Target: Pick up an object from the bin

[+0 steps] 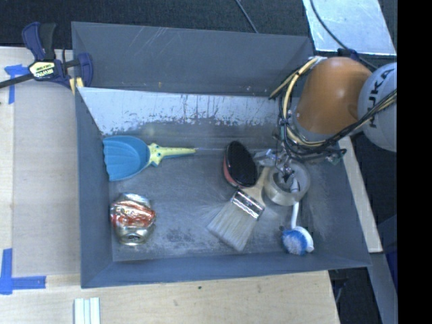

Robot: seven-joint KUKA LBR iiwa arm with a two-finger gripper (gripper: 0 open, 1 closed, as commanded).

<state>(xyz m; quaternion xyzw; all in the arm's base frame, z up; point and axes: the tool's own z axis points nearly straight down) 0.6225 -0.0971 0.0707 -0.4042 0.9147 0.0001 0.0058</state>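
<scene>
Hovering at right side of bin [202, 66]: pincer [287, 175] directly over grey round roll [278, 193], paintbrush [236, 220] just beside; pincer opening indiscernible.

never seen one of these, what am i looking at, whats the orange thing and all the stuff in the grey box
This is one camera looking down, slightly from the side, into a grey metal bin. The orange dome on the right is a cover on a robot arm that reaches in. Its gripper hangs low over a silvery ring, perhaps a tape roll, at the bin's right side.

Loose on the floor lie a blue scoop with a yellow handle, a crushed can, a black and red oval thing, a flat paintbrush and a small blue and white brush. Whether the gripper grips anything cannot be told.
</scene>
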